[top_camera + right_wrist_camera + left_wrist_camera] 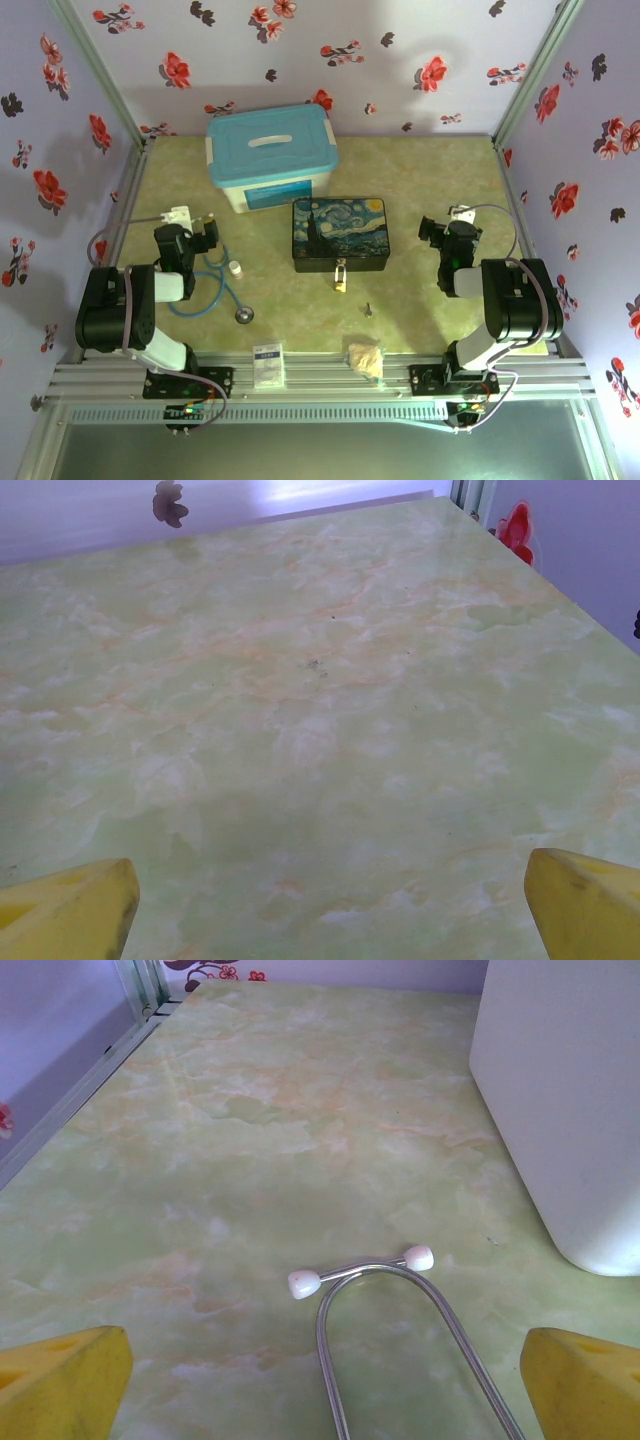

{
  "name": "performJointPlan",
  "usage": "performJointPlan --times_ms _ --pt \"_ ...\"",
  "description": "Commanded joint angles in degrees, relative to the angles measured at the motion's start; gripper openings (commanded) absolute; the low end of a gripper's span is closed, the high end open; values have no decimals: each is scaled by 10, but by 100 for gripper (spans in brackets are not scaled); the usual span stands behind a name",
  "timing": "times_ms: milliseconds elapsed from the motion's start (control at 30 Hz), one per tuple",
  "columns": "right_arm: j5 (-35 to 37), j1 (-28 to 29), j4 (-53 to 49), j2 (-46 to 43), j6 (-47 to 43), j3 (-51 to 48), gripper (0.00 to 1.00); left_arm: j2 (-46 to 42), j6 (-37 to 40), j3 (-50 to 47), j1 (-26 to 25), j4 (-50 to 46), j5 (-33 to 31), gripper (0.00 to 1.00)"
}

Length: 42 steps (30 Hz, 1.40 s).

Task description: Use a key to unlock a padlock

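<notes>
- Left gripper (206,238): jaws spread wide, nothing between them. It sits over the table's (420,180) left side. In the left wrist view, yellow fingertips (60,1385) sit at both bottom corners.
- Stethoscope (214,292): blue tubing looped beside the left arm, round silver head (244,315) on the table at the near end. In the left wrist view, its white ear tips (305,1283) lie on the table between the fingers and touch neither.
- Small white bottle (235,269): upright, just right of the tubing.
- Storage box with blue lid (270,150): far left-centre.
- White card (267,365): near edge.
- Starry-night tin box (340,233): centre, lid shut.
- Padlock (341,280): against the tin's near face at mid-width, shackle end toward the tin. Can't tell if it's hooked through a hasp.
- Key (367,309): flat on the table, near-right of the padlock and apart from it. Both grippers are well clear of it.
- Crumpled beige wad (365,358): near edge, nearer than the key.
- Right gripper (432,232): jaws fully apart and empty, right of the tin, over bare table.
</notes>
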Motion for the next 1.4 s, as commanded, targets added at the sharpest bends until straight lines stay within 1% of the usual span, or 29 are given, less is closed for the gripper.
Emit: performJointPlan --times_ms 0,667,733,800,900,933,967,1033,1067,1100,1133,1167,1200,1267,1300,1333,1367 --pt "13 0 17 -3 -7 1 99 5 16 9 -5 14 -2 100" --pt "12 0 18 -4 -6 -1 99 -2 16 2 -3 23 -2 100" --pt "1 -1 15 -6 -8 2 99 -28 13 -8 0 21 -2 100" --pt "-12 0 -11 -28 -16 6 99 -67 8 -3 4 -21 -5 100" --pt "0 0 -89 -79 -12 25 99 -124 3 14 6 -94 -12 100" --pt "1 0 -114 -93 -11 32 99 -143 -2 13 6 -102 -17 100" --pt "8 0 -146 -104 -4 44 99 -161 -15 10 6 -103 -25 100" --pt "39 0 -274 -134 59 92 99 -201 -63 5 8 -113 -36 100" --pt "54 -1 -342 -144 101 119 99 -221 -103 6 9 -129 -36 100" --pt "54 -2 -400 -150 132 140 99 -236 -139 10 10 -143 -31 100" --pt "44 -5 -460 -152 163 167 99 -259 -186 12 12 -158 -9 100" --pt "22 -9 -498 -151 186 184 99 -286 -222 9 15 -174 32 100" --pt "-18 -13 -513 -149 194 193 99 -302 -244 -7 16 -155 59 100" --pt "-100 -14 -547 -147 209 206 99 -320 -300 -42 17 -80 104 100" --pt "-147 -15 -565 -149 212 213 99 -331 -333 -42 17 -85 120 100" --pt "-191 -14 -574 -155 215 213 99 -339 -363 -38 15 -124 135 100" --pt "-219 -14 -577 -162 222 209 99 -346 -379 -24 14 -164 162 100"
